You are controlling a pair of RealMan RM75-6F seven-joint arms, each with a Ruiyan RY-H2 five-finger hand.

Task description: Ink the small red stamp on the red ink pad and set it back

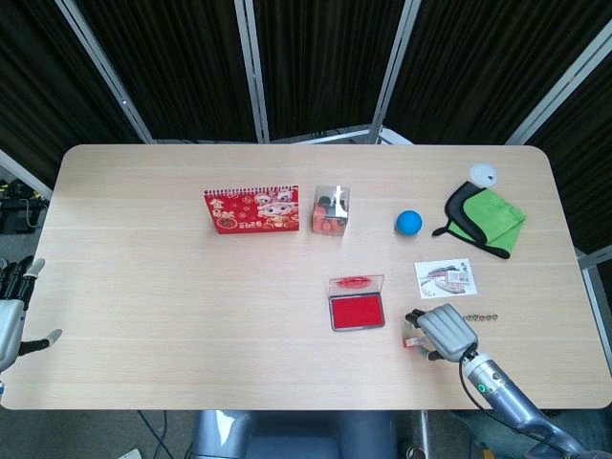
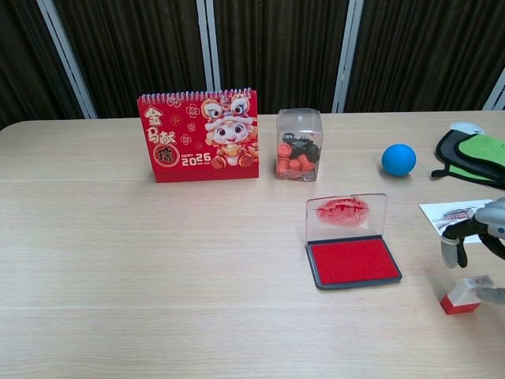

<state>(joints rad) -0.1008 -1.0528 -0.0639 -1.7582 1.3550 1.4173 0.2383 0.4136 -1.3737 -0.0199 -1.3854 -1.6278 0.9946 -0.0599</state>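
The small red stamp (image 1: 414, 339) (image 2: 465, 294) with its white top stands on the table, right of the ink pad. The red ink pad (image 1: 357, 312) (image 2: 353, 261) lies with its clear lid up, red smears on the lid. My right hand (image 1: 442, 333) (image 2: 480, 251) hovers over the stamp, fingers (image 2: 450, 251) curved down on its left and the thumb close beside its right; no firm hold shows. My left hand (image 1: 13, 314) hovers open at the table's left edge, holding nothing.
A red calendar (image 1: 251, 210) and a clear box of stamps (image 1: 331, 210) stand at the back. A blue ball (image 1: 409, 222), a picture card (image 1: 446, 277), a green-and-black cloth (image 1: 483, 219), a white disc (image 1: 483, 175) and a bead chain (image 1: 481, 317) lie at right.
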